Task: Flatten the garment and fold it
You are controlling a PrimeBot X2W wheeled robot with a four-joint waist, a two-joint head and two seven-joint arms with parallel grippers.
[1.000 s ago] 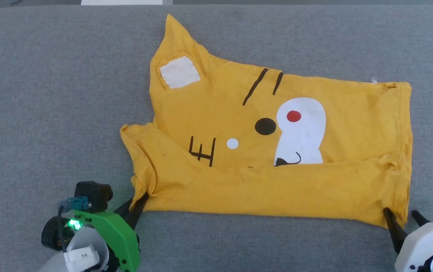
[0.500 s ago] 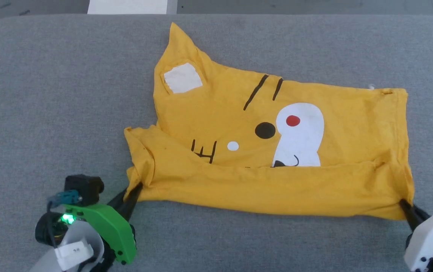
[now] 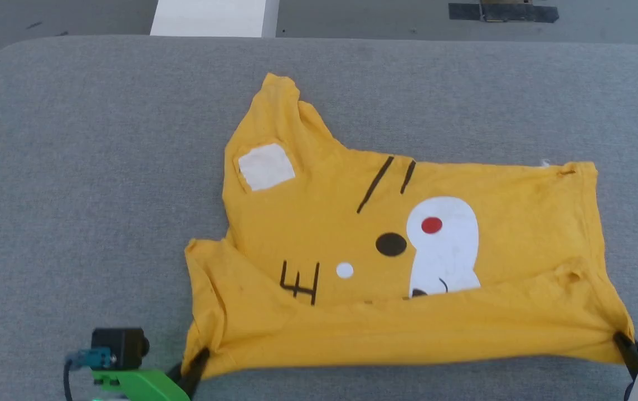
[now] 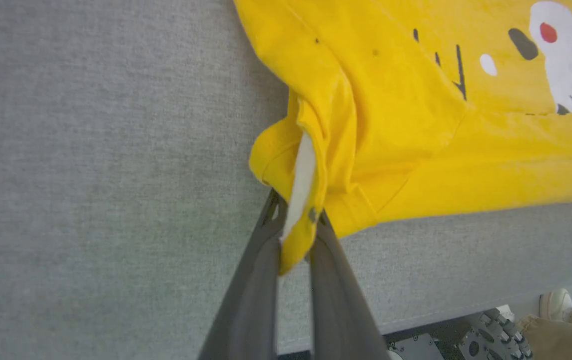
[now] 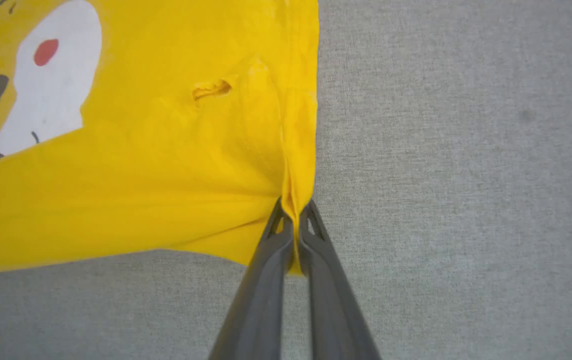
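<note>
The garment (image 3: 519,223), a yellow T-shirt with a cartoon face, lies on the grey table (image 3: 73,167) with its near edge folded over the print. My left gripper (image 3: 199,359) is shut on the garment's near left corner (image 4: 298,220), where a white label shows between the fingers. My right gripper (image 3: 622,340) is shut on the near right corner (image 5: 293,220). The near edge is pulled taut between the two grippers and looks lifted a little off the table. One sleeve (image 3: 279,111) points toward the far side.
The table's far edge (image 3: 319,39) runs across the top of the head view, with a white board (image 3: 210,16) and dark floor behind it. In the left wrist view the table's near edge (image 4: 465,315) shows, and beyond it a person's shoe (image 4: 555,302).
My right gripper has closed on the near right corner. Both grippers have lifted the near edge and tightened it. The head view has tilted, so the whole picture sits lower.
</note>
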